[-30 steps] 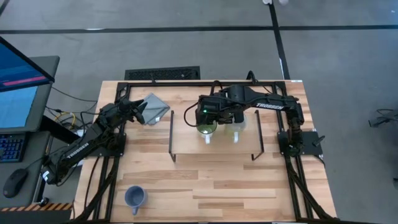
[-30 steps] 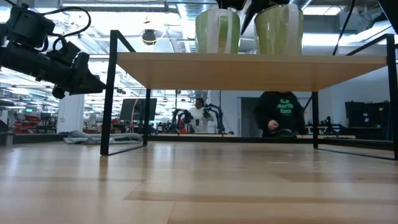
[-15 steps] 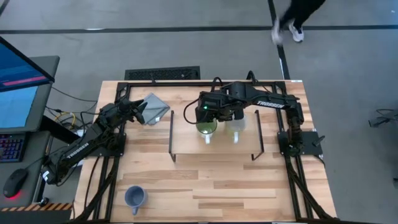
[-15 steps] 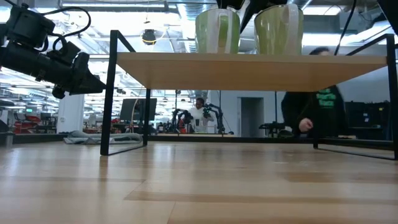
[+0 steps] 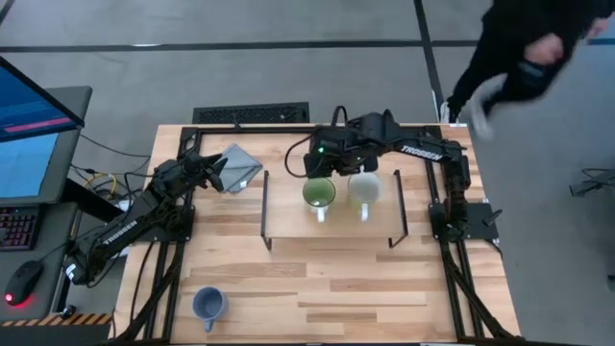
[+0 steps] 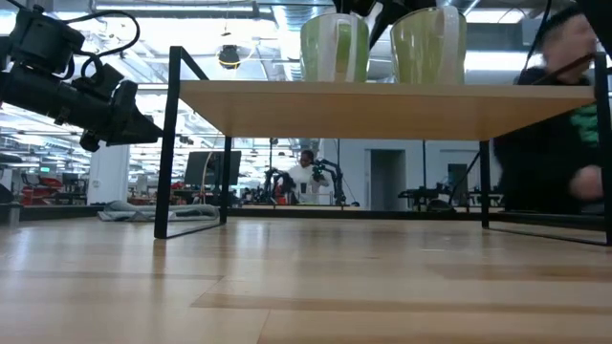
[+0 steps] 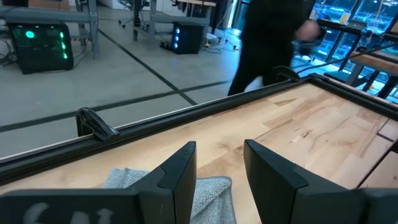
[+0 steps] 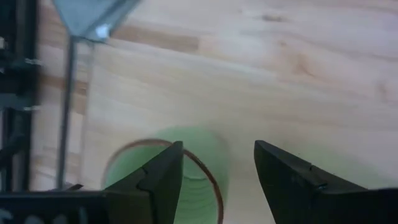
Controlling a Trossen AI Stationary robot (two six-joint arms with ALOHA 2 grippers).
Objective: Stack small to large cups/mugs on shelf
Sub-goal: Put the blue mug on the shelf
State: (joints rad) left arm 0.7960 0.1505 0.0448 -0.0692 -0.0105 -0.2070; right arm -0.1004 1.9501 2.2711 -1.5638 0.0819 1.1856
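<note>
Right claw (image 5: 325, 165), seen from above, has pulled back off the green mug (image 5: 319, 195) toward the shelf's (image 5: 288, 226) rear edge; we see that mug beside the cream mug (image 5: 363, 188), and the blue mug (image 5: 209, 305) near the desk's (image 5: 384, 288) front left corner. Left claw (image 5: 217, 171) hovers by the grey cloth (image 5: 240, 165).

Level view: both mugs stand on the shelf.

Right wrist: fingers (image 8: 163, 175) spread wide, empty, above the green mug.

Left wrist: fingers (image 7: 180, 173) parted, empty.

green mug (image 5: 319, 193), cream-white mug (image 5: 363, 187), blue mug (image 5: 209, 305), seemingly grey cloth (image 5: 236, 167)
</note>
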